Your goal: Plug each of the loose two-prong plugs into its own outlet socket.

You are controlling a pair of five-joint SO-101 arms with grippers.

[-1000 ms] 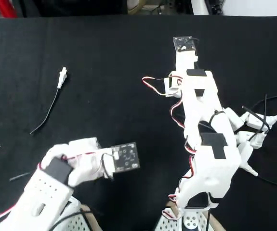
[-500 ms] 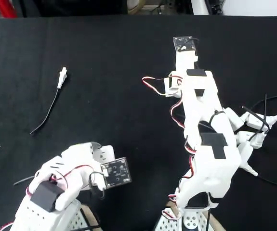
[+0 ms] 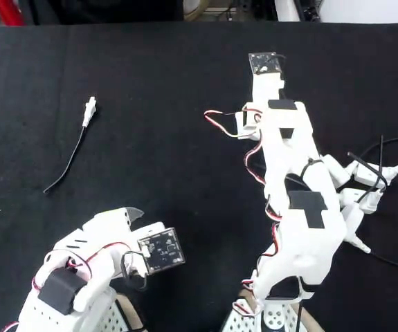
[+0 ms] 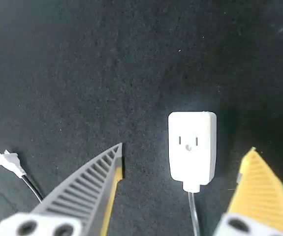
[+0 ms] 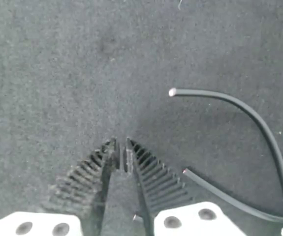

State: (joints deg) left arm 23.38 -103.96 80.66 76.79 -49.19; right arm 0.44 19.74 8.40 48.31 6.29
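Hovering on its folded-back arm, the left gripper (image 4: 185,147) is spread wide and holds nothing; its jaws frame the one white outlet socket (image 4: 192,142). One loose plug (image 4: 7,159) lies well apart from that socket. The right gripper (image 5: 120,143), on its outstretched arm, is pinched closed and empty, near two black cords (image 5: 252,116).

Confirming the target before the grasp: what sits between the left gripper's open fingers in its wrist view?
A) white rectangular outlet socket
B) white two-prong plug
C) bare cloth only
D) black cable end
A: the white rectangular outlet socket lies on the black cloth, framed between the spread fingers of the left gripper. The white two-prong plug lies outside them, beyond the grey finger.
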